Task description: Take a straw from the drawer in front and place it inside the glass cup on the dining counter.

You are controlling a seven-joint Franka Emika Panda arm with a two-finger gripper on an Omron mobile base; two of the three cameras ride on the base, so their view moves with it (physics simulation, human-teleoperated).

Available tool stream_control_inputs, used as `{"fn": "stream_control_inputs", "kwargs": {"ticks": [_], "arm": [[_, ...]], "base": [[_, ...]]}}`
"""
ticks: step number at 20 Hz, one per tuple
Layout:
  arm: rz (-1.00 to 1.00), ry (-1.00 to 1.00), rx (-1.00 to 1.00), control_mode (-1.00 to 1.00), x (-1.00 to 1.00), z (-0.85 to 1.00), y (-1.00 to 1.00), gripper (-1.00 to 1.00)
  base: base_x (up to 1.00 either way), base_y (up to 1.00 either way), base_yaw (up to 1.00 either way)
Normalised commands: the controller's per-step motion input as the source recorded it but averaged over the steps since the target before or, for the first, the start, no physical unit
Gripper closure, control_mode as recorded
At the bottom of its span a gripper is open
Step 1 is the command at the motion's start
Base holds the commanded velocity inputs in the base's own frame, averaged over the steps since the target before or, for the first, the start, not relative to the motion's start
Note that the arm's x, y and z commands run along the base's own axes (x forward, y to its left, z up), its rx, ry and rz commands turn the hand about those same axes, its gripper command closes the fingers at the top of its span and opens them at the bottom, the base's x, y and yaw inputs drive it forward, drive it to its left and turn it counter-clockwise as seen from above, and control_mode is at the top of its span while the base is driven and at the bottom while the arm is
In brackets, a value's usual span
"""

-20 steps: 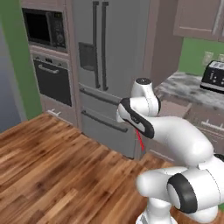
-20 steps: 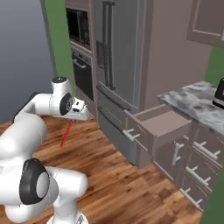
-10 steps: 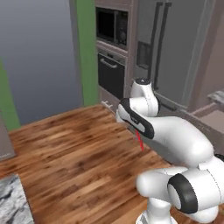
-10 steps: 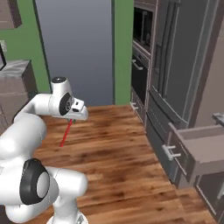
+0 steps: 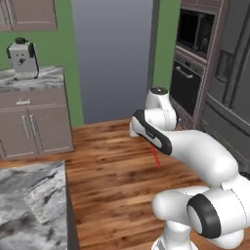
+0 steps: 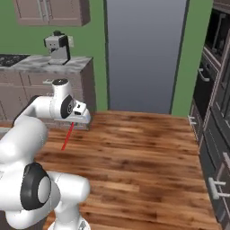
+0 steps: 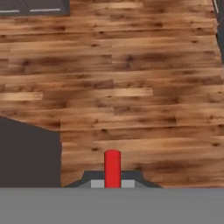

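The straw (image 6: 68,136) is a thin red stick hanging from the gripper (image 6: 77,120), slanting down toward the lower left in the right base view, left of centre in that frame. In the left base view the straw (image 5: 156,156) shows just right of centre, sticking out below the white forearm and tilted over the wooden floor (image 5: 117,176). In the hand view the straw (image 7: 112,169) rises upright at the bottom centre, seen nearly end-on between the dark finger tips, with brown floor planks behind it. The pincer is closed on the straw, holding it by its upper end.

At the lower left of the left base view lies a corner of the grey-and-white marbled dining counter (image 5: 30,205). At the upper left of that view a coffee machine (image 5: 22,58) stands on a small marbled top above taupe cabinets (image 5: 34,122). A built-in oven (image 5: 188,85) sits at the right.
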Motion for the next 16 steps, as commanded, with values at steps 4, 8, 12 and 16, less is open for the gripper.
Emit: {"fn": "stream_control_inputs", "kwargs": {"ticks": [4,8,12,16], "arm": [[0.00,0.00,0.00,1.00,0.00,0.00,0.00,1.00],[0.00,0.00,0.00,1.00,0.00,0.00,0.00,1.00],[0.00,0.00,0.00,1.00,0.00,0.00,0.00,1.00],[0.00,0.00,0.00,1.00,0.00,0.00,0.00,1.00]], "base": [[0.00,0.00,0.55],[0.00,0.00,0.54],[0.00,-0.02,0.54],[0.00,-0.02,0.54]]}}
